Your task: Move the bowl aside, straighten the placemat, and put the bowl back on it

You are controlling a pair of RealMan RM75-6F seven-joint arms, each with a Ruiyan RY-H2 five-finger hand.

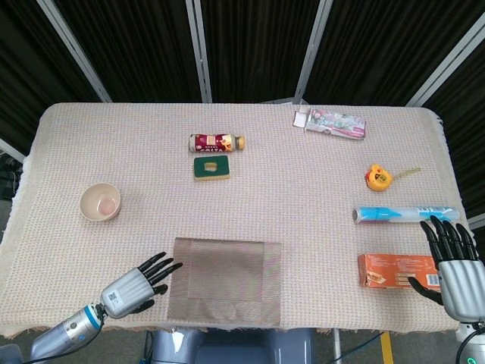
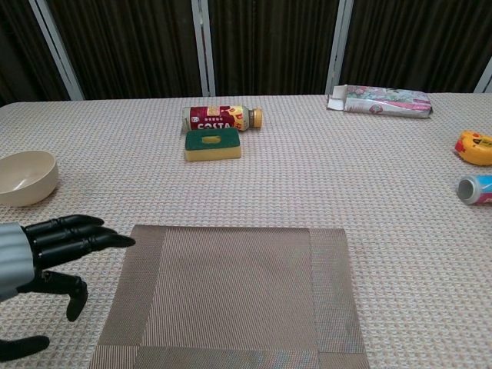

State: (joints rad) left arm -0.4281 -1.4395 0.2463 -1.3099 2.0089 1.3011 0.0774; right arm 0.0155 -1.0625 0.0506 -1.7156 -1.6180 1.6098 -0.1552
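With the bowl (image 1: pixel 100 202) set aside, our empty left hand (image 1: pixel 135 285), fingers (image 2: pixel 77 233) spread, must next square the placemat (image 1: pixel 225 281).

My left hand (image 1: pixel 135 285) hangs low with empty fingers (image 2: pixel 73 234) spread, pointing forward and rightward. My right hand (image 1: pixel 458 269) is level, pointing forward, fingers apart, holding nothing.

Beige woven tablecloth (image 1: pixel 303 189), dark curtains (image 1: pixel 250 45)
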